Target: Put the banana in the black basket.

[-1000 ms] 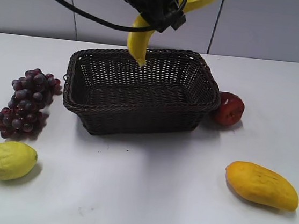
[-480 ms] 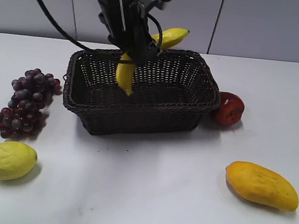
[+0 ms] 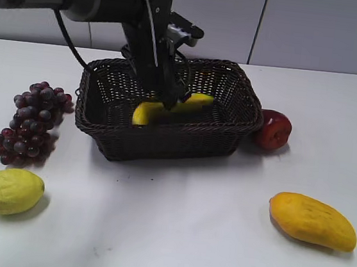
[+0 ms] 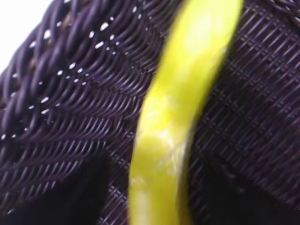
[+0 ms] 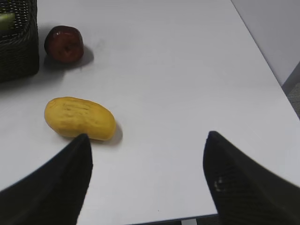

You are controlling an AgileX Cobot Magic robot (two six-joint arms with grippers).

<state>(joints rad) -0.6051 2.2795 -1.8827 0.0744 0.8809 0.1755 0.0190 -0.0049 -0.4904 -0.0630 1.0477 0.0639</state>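
Observation:
The banana (image 3: 168, 112) lies slanted inside the black basket (image 3: 237, 124), its left end low on the basket floor. In the left wrist view the banana (image 4: 173, 136) runs up the middle over the basket's weave (image 4: 70, 93). My left gripper (image 3: 173, 98) is down in the basket right over the banana's middle. Its fingers stand a little apart from the banana, with weave showing between. My right gripper (image 5: 146, 140) is open and empty over bare table, out of the exterior view.
Purple grapes (image 3: 33, 121) and a lemon (image 3: 9, 190) lie left of the basket. A red apple (image 3: 274, 129) touches its right side and also shows in the right wrist view (image 5: 64, 44). A mango (image 3: 312, 220) lies front right, also in the right wrist view (image 5: 79, 118).
My left gripper came down from above the basket's back rim into the basket. The banana went from hanging steeply to lying on the basket floor. The other fruit has not moved.

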